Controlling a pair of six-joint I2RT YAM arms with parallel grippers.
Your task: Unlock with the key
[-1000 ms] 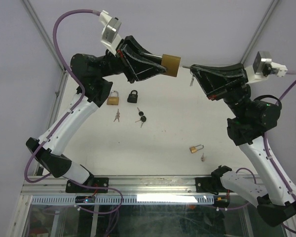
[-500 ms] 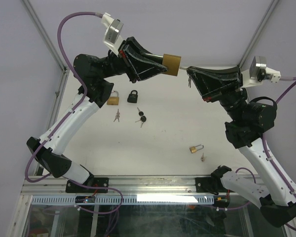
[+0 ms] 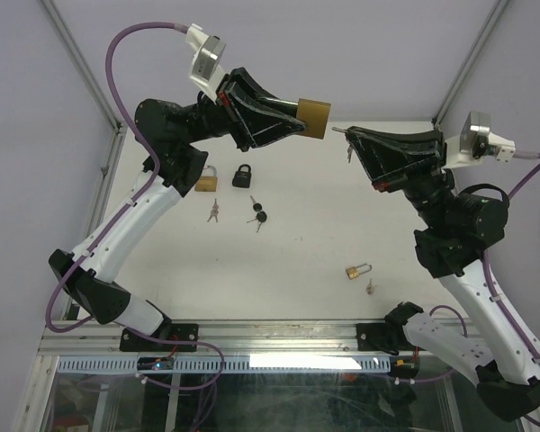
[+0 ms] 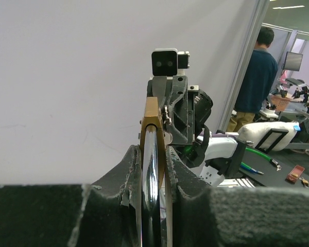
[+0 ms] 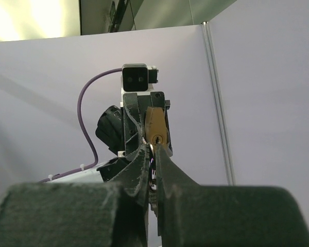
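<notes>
Two arms hold a lock and a key up in the air, nose to nose.
The left gripper is squeezed tight on the gold padlock, which sticks out past its fingertips. The right gripper is pinched together on the key. The thin key tip pokes out in front of its fingers and points at the padlock. The tip is right next to the lock's end, but I cannot tell if it touches. From the right wrist, the keyhole sits just past the fingertips. Well below both grippers, on the table, lie a black padlock and some loose keys.
</notes>
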